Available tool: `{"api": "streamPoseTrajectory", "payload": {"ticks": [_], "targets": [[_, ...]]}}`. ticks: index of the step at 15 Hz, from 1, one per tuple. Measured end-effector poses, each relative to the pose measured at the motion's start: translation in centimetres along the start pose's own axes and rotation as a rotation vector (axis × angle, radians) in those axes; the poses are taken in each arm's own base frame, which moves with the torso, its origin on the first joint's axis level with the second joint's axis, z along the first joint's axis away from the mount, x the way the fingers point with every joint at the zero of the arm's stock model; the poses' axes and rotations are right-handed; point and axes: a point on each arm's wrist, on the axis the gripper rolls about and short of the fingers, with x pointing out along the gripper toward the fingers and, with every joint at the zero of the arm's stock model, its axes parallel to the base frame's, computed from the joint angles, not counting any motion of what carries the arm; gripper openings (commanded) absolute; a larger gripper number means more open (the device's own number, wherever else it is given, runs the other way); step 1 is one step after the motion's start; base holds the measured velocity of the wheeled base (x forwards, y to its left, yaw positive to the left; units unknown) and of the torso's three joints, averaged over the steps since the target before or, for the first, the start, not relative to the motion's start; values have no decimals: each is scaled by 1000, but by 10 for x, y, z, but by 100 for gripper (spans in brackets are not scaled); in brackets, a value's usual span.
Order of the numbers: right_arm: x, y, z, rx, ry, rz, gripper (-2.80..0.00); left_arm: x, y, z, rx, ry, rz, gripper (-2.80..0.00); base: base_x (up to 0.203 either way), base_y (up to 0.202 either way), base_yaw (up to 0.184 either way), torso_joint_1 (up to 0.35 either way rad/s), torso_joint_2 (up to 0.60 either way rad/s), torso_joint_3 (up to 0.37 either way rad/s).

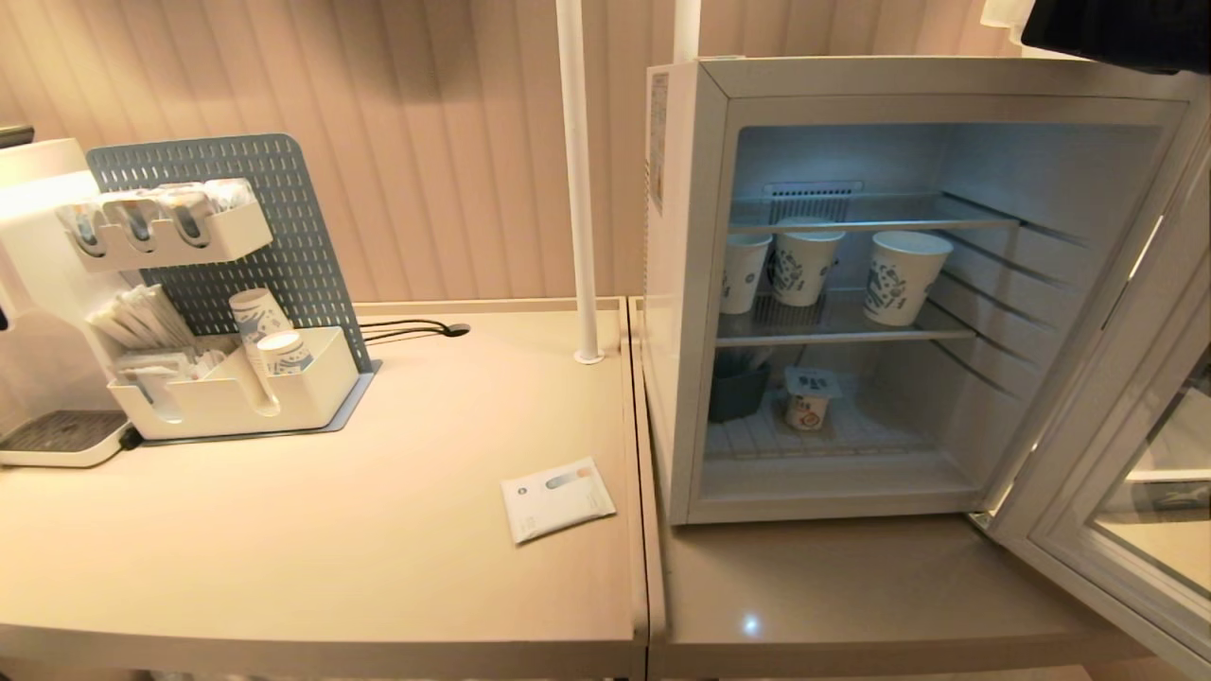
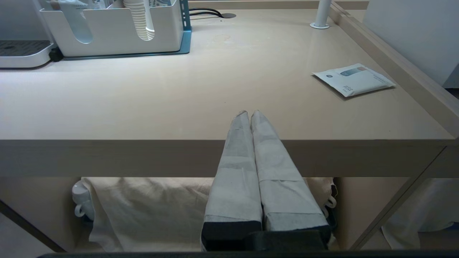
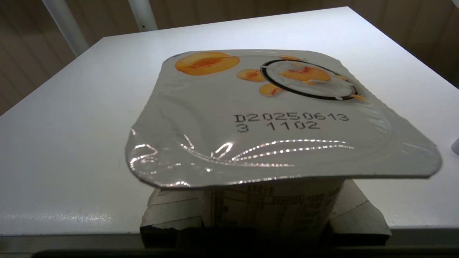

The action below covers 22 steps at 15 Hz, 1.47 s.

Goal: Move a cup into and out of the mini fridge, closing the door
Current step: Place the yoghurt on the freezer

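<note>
Peach yogurt held at the top of an open fridge: the right gripper [image 3: 265, 218] is clamped on the cup [image 3: 279, 118], its paper-wrapped fingers [image 3: 168, 215] pressed against both sides of the body beneath the overhanging foil lid. The cup is over the flat white top of the mini fridge [image 1: 681, 284], near the top's front edge. Whether its base rests on that surface or hangs just above it cannot be told. It stands upright, its short axis vertical and the square lid facing up. The stamped date code reads toward the wrist and the printed peaches lie on the far side, toward the two white poles [image 3: 143, 14] behind the fridge. The lid's near edge is crinkled and slightly lifted. Inside, a second yogurt cup [image 1: 807, 402] stands upright on the bottom shelf, below three taller paper cups [image 1: 799, 265] on the middle wire shelf. The door [image 1: 1088, 492] is swung wide to the robot's right, so closing it is plainly left to do. Whether the held cup is bound for the fridge or has finished its trip cannot be judged from this moment. The left gripper [image 2: 250, 113] is parked low before the front edge of the table [image 2: 143, 89], fingers pressed together and empty.
</note>
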Motion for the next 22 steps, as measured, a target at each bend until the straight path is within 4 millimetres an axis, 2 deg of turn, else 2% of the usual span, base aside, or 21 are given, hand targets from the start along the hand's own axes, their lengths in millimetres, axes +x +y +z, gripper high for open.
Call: {"api": "streamPoseTrajectory", "payload": {"ticks": [11, 22], "targets": [[1, 0, -1, -1, 3, -1, -280, 0, 0, 0, 1, 0, 1, -280, 0, 0, 0, 0, 0, 0], [-1, 0, 0, 0, -1, -5, -280, 0, 0, 0, 1, 0, 1, -280, 0, 0, 0, 2, 1, -74]]}}
